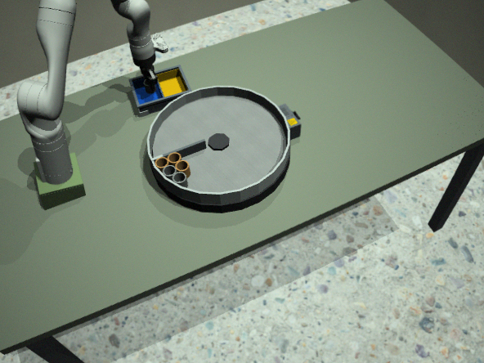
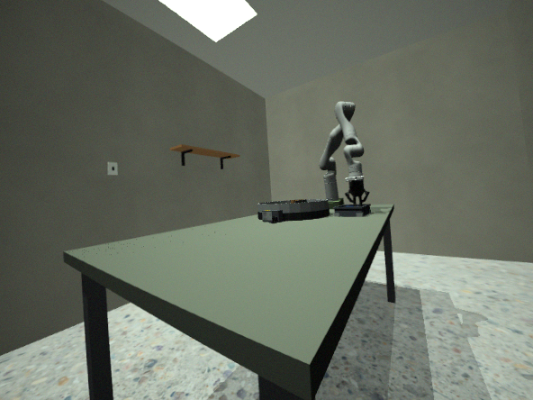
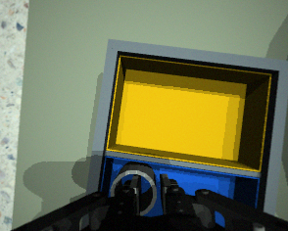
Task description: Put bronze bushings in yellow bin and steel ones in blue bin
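My gripper (image 1: 150, 88) (image 2: 357, 203) (image 3: 150, 184) is low over the blue bin (image 1: 143, 97) (image 3: 208, 181), its fingers a little apart. A steel bushing (image 3: 132, 172) stands in that bin near the divider; one finger is inside its ring and the other outside, with a gap around the wall. The yellow bin (image 1: 172, 85) (image 3: 181, 122) beside it looks empty. On the turntable (image 1: 245, 155) (image 2: 303, 208), three bronze bushings (image 1: 174, 153) (image 1: 157, 160) (image 1: 187, 173) and two steel bushings (image 1: 163, 169) (image 1: 183, 182) stand clustered against the dark bar. Fingers partly hide the blue bin's floor.
The turntable's raised rim (image 1: 221, 198) runs close beside the bins' grey tray (image 1: 184, 77) (image 3: 102, 108). A dark bar (image 1: 192, 150) reaches from the rim towards the centre hub (image 1: 218, 141). A small grey box (image 1: 295, 130) (image 2: 272, 216) sits at the turntable's far side.
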### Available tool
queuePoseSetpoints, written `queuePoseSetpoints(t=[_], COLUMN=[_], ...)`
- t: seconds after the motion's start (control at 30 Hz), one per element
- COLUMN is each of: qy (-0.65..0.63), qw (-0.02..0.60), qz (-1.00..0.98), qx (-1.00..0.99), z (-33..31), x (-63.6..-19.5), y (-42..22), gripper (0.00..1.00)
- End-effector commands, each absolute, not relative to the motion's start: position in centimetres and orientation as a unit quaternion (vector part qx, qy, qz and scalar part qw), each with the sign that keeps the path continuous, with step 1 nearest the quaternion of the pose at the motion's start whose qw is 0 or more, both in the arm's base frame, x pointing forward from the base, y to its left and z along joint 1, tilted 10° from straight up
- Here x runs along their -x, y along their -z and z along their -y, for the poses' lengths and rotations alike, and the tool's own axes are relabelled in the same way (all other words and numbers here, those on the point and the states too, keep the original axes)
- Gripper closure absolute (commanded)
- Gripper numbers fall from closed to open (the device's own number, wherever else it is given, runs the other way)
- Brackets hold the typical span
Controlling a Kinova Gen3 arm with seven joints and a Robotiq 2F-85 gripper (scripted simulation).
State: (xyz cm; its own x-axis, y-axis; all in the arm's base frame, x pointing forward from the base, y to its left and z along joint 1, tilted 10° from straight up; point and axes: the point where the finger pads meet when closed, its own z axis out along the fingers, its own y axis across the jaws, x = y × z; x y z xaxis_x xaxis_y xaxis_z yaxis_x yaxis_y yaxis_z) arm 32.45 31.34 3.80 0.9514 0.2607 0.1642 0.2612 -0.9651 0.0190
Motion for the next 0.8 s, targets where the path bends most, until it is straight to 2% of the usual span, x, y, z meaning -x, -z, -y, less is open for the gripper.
queuePoseSetpoints(t=[0.0,0.77], qy=[0.083,0.083], qw=[0.002,0.002], qz=[0.132,0.132], qx=[0.988,0.988], z=[-31.38,-31.46], x=[-32.47,-32.33], y=[-3.86,-4.56], gripper=[0.81,0.81])
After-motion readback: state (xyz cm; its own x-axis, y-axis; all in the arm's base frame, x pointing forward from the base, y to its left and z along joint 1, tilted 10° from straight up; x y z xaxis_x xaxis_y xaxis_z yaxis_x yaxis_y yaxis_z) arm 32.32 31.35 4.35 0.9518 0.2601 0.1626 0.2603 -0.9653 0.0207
